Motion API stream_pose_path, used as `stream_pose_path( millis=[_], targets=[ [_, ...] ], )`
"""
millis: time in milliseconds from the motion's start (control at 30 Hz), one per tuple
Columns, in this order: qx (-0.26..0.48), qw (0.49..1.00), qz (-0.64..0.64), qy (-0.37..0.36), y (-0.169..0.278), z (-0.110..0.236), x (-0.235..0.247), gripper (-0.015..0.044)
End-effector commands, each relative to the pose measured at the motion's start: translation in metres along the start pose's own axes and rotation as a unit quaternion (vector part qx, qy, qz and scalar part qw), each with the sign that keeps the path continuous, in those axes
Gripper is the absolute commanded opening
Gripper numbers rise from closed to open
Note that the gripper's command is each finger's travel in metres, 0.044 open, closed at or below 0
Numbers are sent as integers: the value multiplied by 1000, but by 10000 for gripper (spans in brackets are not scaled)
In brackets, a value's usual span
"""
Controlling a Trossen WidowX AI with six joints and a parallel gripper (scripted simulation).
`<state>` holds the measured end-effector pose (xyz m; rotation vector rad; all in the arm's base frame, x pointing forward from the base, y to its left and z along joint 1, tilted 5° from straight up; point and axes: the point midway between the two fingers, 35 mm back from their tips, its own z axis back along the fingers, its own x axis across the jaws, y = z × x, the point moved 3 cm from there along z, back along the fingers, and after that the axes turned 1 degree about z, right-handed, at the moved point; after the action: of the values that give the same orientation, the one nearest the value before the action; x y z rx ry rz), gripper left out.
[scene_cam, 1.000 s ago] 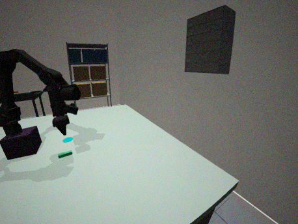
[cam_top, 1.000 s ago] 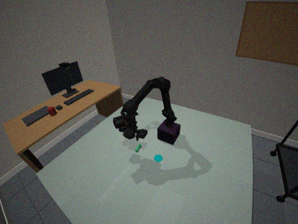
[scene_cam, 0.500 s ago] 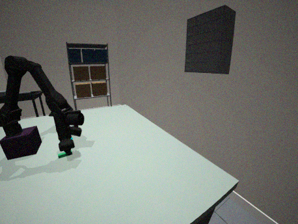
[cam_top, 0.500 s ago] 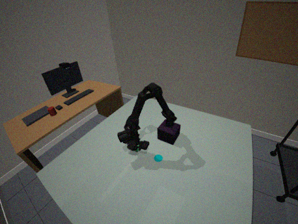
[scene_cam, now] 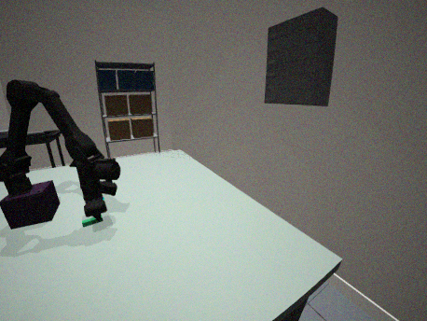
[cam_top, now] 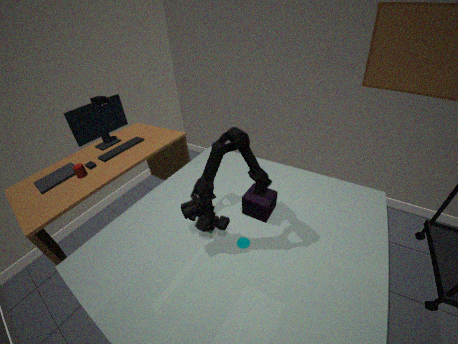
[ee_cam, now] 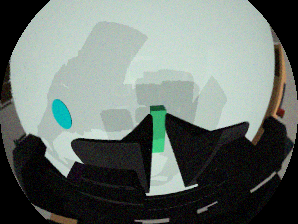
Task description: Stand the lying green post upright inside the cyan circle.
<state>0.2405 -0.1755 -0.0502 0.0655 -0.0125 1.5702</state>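
Observation:
The green post (scene_cam: pixel 90 220) (ee_cam: pixel 158 129) lies flat on the pale table (cam_top: pixel 300 285) (scene_cam: pixel 210 233). My gripper (cam_top: pixel 212 225) (scene_cam: pixel 93 215) (ee_cam: pixel 157 116) is down at the table top, and its fingers are shut on the post's sides. In the top view the gripper hides the post. The cyan circle (cam_top: pixel 243 243) (ee_cam: pixel 61 113) is a flat disc on the table a short way from the gripper, with nothing on it.
The arm's dark purple base box (cam_top: pixel 260 204) (scene_cam: pixel 30 203) stands on the table to the right of the gripper. A wooden desk (cam_top: pixel 30 200) with a monitor stands off the table to the left. A shelf rack (scene_cam: pixel 127 108) stands beyond the far edge.

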Motion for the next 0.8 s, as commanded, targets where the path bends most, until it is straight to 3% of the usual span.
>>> stream_pose_path(
  millis=[0,767],
  targets=[
    [-4,1000,0,0,-3,11,-2,22],
    [-4,1000,0,1,-5,82,-4,22]
  ],
)
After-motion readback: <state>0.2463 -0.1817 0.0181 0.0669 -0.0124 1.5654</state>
